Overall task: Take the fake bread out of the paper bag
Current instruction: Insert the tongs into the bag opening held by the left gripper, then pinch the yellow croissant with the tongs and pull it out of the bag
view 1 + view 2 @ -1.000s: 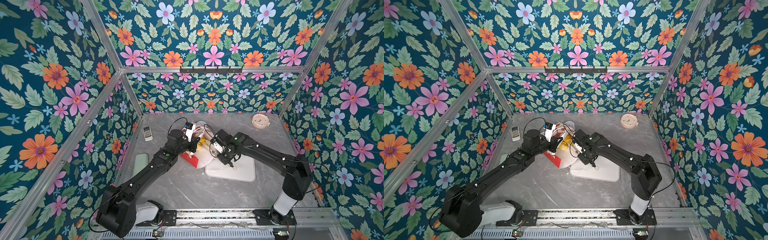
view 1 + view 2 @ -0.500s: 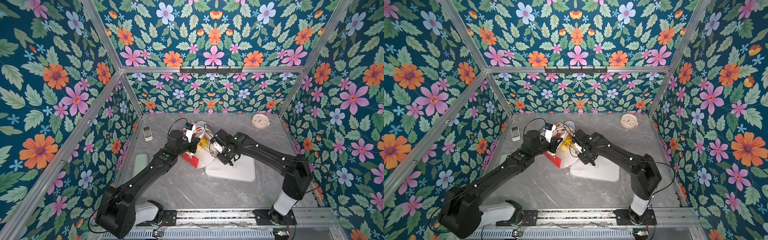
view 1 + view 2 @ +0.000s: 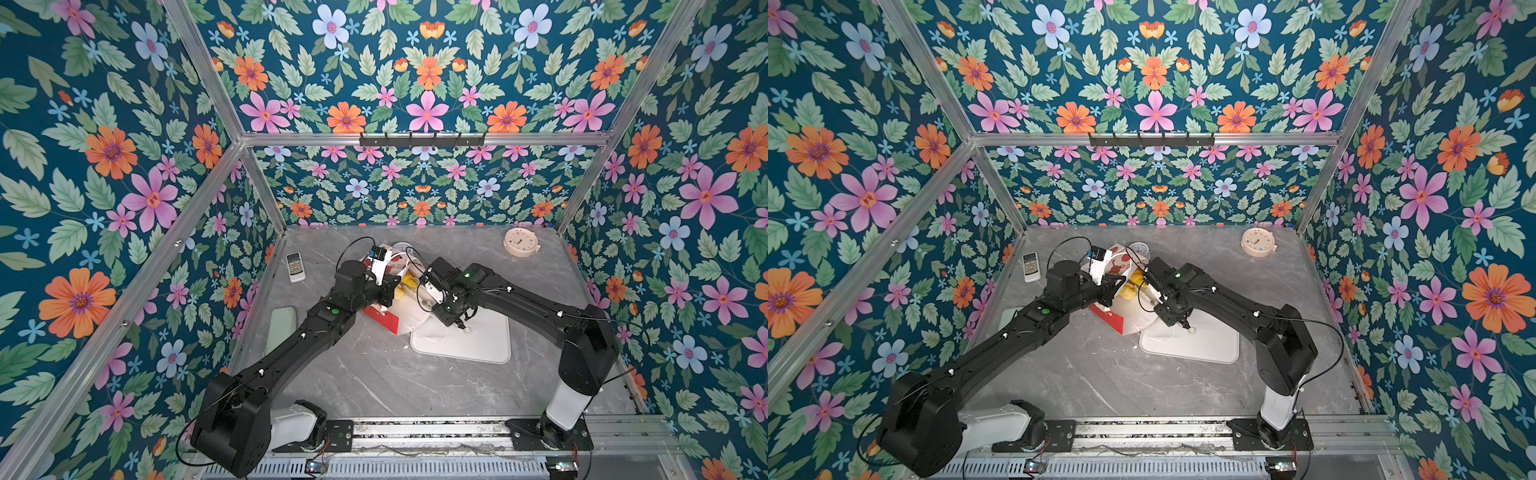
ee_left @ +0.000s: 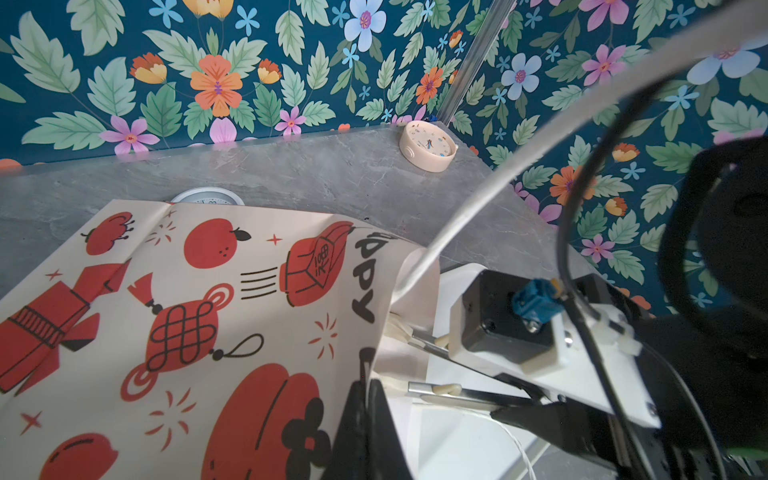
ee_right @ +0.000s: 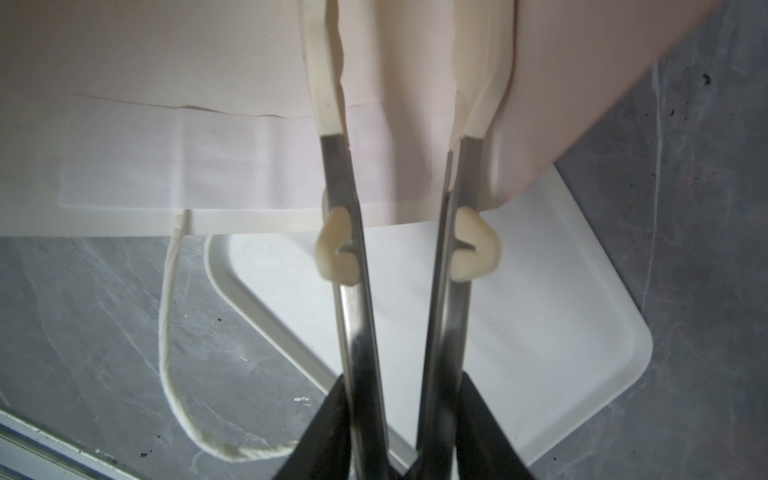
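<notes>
one paper bag mouth over tray | yellow fake bread inside bag | left gripper clenched on bag rim | right gripper's tongs inside bag mouth, grasp unclear

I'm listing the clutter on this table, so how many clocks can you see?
2: a beige clock in the far right corner, and a white clock mostly hidden behind the paper bag. Others may be hidden.

Black arms, perhaps green lights
</notes>
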Controlling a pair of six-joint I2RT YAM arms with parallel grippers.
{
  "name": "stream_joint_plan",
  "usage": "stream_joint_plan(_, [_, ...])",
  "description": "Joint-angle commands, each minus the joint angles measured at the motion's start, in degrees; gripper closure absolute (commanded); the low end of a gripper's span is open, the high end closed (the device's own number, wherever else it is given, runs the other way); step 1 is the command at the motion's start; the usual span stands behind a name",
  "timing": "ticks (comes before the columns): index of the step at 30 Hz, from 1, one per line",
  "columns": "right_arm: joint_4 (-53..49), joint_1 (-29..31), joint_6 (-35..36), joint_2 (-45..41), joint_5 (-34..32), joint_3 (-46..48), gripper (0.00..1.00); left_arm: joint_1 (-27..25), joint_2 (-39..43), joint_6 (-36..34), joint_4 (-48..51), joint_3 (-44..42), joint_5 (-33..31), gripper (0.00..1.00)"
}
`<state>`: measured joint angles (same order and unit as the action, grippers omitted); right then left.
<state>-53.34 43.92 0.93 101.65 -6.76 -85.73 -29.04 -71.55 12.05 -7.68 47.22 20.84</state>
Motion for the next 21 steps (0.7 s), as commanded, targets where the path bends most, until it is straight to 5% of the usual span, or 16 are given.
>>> stream_joint_plan(1, [2.0, -0.1, -0.9, 0.6, -2.2, -1.0, 0.69, -0.1, 0.4, 0.4, -2.6, 0.1, 0.5, 1.00])
stream_joint_plan(12, [2.3, -0.1, 0.7, -6.1, -0.3, 4.3, 0.99, -0.1, -1.0, 1.6, -3.6, 0.9, -0.6, 1.00])
stream_joint_plan(21, [-2.0, 0.0, -0.9, -17.8, 5.6, 8.6, 1.00, -0.2, -2.5, 4.2, -5.5, 1.3, -3.8, 1.00])
